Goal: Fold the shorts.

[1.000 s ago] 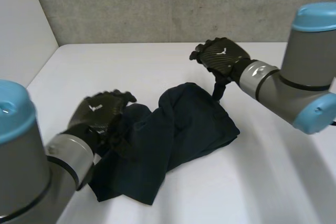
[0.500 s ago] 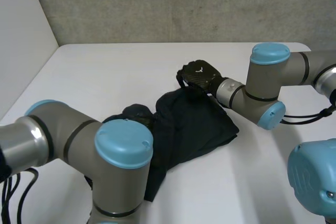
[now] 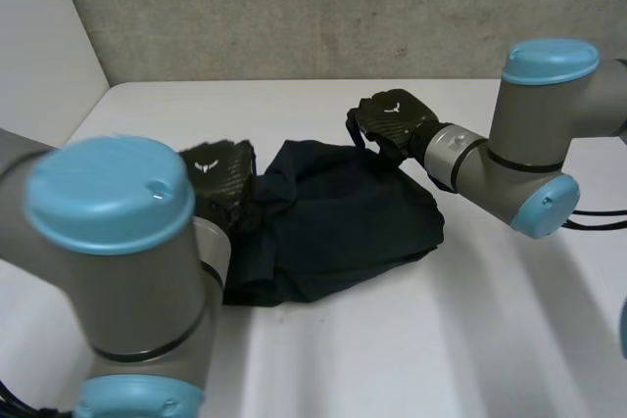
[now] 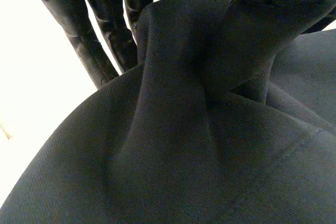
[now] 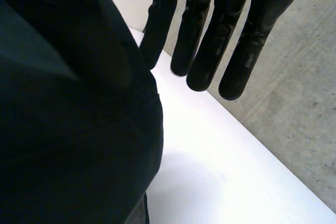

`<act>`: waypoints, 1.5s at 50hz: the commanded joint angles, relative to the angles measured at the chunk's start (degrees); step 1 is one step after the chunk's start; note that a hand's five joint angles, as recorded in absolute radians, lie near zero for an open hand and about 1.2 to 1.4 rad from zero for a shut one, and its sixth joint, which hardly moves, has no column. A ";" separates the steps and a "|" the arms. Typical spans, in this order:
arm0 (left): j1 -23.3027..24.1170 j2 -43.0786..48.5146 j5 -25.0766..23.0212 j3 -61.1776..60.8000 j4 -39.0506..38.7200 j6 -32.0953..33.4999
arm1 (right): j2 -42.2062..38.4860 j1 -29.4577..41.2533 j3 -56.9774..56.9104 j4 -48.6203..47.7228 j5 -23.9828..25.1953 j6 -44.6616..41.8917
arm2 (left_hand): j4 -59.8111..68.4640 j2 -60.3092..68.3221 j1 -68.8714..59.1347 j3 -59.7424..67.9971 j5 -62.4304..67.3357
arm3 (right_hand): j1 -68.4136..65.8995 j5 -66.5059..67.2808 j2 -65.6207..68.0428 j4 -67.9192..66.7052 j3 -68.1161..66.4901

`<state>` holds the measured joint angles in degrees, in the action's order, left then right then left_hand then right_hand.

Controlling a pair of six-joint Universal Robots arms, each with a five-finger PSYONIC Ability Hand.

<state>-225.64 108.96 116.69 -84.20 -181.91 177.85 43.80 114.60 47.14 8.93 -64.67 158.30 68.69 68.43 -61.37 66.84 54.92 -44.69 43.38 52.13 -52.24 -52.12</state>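
The dark navy shorts (image 3: 328, 222) lie bunched in the middle of the white table (image 3: 470, 340). My left hand (image 3: 221, 177) is at their left end. In the left wrist view its fingers (image 4: 105, 40) go down behind a raised fold of the shorts (image 4: 210, 145), and cloth wraps over the thumb side, so the fold is pinched. My right hand (image 3: 392, 116) is at the far right corner. In the right wrist view its fingers (image 5: 210, 35) are nearly straight, and the shorts (image 5: 68, 129) are drawn up against its thumb side.
A grey concrete wall (image 3: 323, 7) runs behind the table and a white panel (image 3: 39, 56) stands at the left. My left arm's blue-capped joint (image 3: 113, 193) blocks the near left. Bare table (image 5: 220, 171) lies under the right hand's fingers.
Both hands have closed on the shorts, the left on their left end and the right on the far right corner. The cloth has been drawn out wider between them.
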 commanded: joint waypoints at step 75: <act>-10.77 -9.86 -17.10 13.89 15.27 15.87 | 29.08 -0.96 5.51 15.06 -7.48 1.49 | 11.31 11.57 -18.63 13.16 15.08 | -35.31 26.62 27.87 -27.76 -27.88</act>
<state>-230.17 89.06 102.99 -70.22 -166.33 195.93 83.24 110.36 55.65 24.04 -69.91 162.44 68.95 68.74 -63.98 68.23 54.92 -56.45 56.17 67.56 -68.11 -67.52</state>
